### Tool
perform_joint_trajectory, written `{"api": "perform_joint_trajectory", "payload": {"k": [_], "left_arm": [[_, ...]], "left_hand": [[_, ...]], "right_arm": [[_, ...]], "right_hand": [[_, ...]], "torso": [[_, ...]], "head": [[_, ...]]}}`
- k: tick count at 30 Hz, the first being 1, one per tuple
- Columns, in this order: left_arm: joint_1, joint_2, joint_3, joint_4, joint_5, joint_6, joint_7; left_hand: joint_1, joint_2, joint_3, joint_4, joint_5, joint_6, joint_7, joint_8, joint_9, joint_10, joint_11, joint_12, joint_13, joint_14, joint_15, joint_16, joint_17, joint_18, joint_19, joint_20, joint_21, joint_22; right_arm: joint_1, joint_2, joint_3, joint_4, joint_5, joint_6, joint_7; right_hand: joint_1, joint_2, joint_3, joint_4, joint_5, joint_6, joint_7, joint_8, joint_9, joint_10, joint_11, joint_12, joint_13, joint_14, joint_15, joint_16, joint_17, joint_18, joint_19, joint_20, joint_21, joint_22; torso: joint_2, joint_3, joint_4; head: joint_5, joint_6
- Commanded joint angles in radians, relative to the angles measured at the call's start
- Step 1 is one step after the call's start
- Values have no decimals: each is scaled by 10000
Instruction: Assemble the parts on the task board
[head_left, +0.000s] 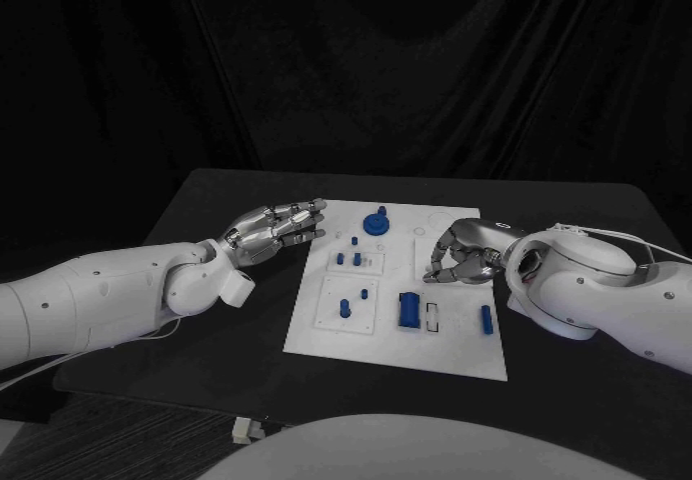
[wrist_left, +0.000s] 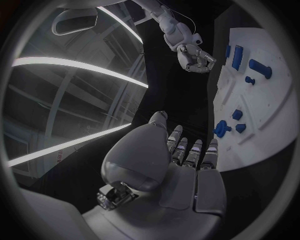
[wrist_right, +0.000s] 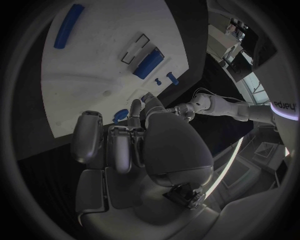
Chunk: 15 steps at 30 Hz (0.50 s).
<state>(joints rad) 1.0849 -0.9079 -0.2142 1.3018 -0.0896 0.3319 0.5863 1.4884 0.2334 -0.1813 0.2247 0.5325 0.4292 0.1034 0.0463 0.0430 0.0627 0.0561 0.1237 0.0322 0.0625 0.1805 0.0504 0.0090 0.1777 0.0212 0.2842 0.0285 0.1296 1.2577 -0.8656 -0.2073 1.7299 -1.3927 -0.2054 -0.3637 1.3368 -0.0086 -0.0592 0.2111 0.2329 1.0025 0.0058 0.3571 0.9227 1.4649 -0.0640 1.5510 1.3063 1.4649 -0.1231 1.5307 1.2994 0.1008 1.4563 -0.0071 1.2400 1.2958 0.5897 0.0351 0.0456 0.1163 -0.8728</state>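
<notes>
The white task board (head_left: 469, 355) lies mid-table. On it are a round blue knob (head_left: 376, 222) at the far end, several small blue pegs (head_left: 356, 260), a large blue block (head_left: 410, 310) beside a rectangular slot (head_left: 436, 317), and a slim blue piece (head_left: 486, 319). My left hand (head_left: 274, 228) hovers off the board's far left corner, its fingers loosely bent and holding nothing. My right hand (head_left: 462, 252) sits over the board's right edge with its fingers curled in, nothing visible in them. The right wrist view shows the block (wrist_right: 149, 63) and the slim piece (wrist_right: 68, 26) beyond the right hand (wrist_right: 125, 145).
The black table (head_left: 216, 330) extends around the board on all sides. The left wrist view shows the left hand (wrist_left: 187, 160) beside the board (wrist_left: 262, 115), with the knob (wrist_left: 221, 128) close to its fingertips.
</notes>
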Motion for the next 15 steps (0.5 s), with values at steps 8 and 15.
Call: {"api": "perform_joint_trajectory", "payload": {"k": [8, 15], "left_arm": [[-19, 14, 9, 12, 12, 154, 151], [-22, 12, 9, -14, 12, 144, 155]], "left_hand": [[148, 8, 551, -108, 205, 116, -18, 5, 41, -35, 134, 94, -52, -108, 34, 171, 112, -39, 120, 26, -73, 52], [157, 5, 567, -124, 216, 123, -13, 6, 41, -38, 139, 90, -54, -111, 37, 171, 111, -39, 121, 27, -73, 49]], "right_arm": [[-149, -345, 9, 256, -1799, -58, 154], [-150, -802, 9, 454, -1870, 1344, -1252]], "right_hand": [[-490, -358, 491, 773, -195, 628, -54, -150, -1021, 1059, 41, 198, 2645, 980, 34, 179, 2275, -543, 425, 12, 1094, 2147], [-2584, 73, 132, 793, 12, 1601, 80, -1449, -2923, 1059, 116, 198, 2645, 995, 58, 243, 2357, -638, 533, 21, 1675, 2264]], "torso": [[9, -1, 1], [6, -1, 3]], "head": [[31, 2], [10, 2]]}}
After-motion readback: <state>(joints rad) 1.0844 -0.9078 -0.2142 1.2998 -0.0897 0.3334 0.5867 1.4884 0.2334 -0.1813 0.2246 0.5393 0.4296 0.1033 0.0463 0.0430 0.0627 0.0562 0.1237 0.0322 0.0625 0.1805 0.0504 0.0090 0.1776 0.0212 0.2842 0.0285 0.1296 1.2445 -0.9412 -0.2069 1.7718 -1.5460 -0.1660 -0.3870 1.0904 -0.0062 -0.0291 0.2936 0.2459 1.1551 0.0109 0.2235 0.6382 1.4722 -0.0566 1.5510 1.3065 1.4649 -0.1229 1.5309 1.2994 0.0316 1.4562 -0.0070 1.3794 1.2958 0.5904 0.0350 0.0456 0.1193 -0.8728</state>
